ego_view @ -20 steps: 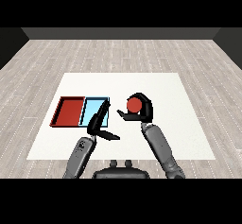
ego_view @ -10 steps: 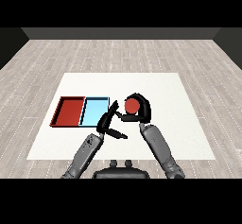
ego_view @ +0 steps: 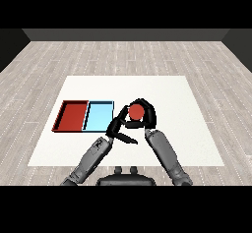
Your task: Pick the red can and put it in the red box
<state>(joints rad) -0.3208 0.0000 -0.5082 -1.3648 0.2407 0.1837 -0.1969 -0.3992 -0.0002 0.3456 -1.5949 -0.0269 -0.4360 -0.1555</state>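
Since the earlier frames our left hand [ego_view: 118,128] has swung right from the light blue tray [ego_view: 98,116] and now meets the red can [ego_view: 136,111] at frame centre, fingers extended. Our right hand [ego_view: 145,115] curls round it. We judge a handover toward the red tray [ego_view: 73,115] is beginning.

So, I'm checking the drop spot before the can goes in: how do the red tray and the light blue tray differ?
The red tray lies farther to the left, away from the hands; the light blue tray lies beside it, next to the left hand. Colour differs: red against light blue. Both are shallow, rectangular, and hold nothing.
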